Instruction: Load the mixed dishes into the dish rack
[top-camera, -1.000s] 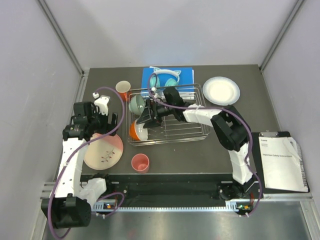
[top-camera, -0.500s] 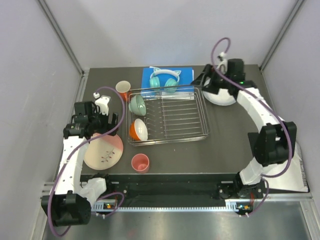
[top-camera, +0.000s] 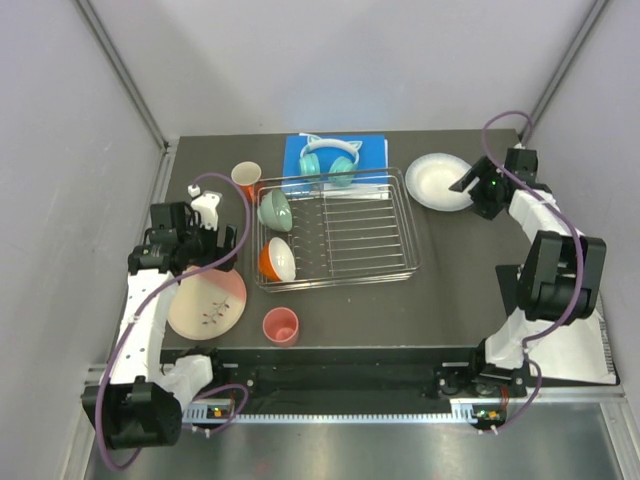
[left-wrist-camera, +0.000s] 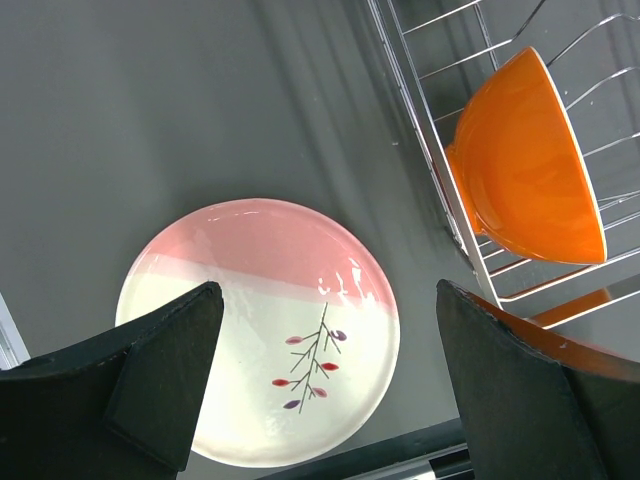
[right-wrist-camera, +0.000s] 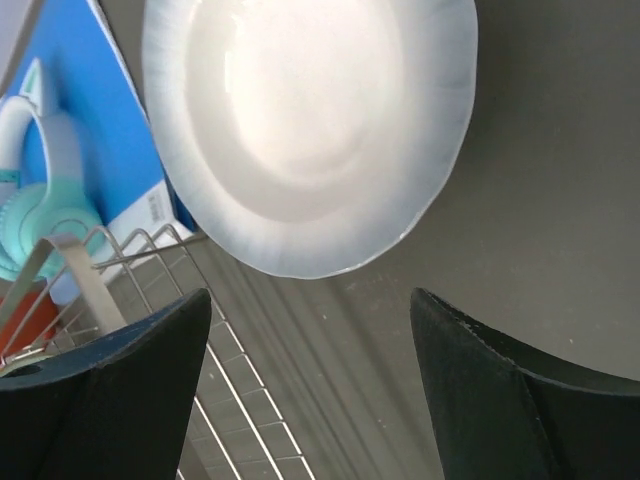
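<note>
Dark table. Your right gripper gapes empty beside the white plate, 2 o'clock from the dish rack; your left gripper gapes empty over the pink-and-cream plate, 8 o'clock.

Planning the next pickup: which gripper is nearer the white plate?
Right. The right gripper sits open at the white plate's right edge; the left gripper is across the dish rack, above the pink-and-cream plate.
</note>
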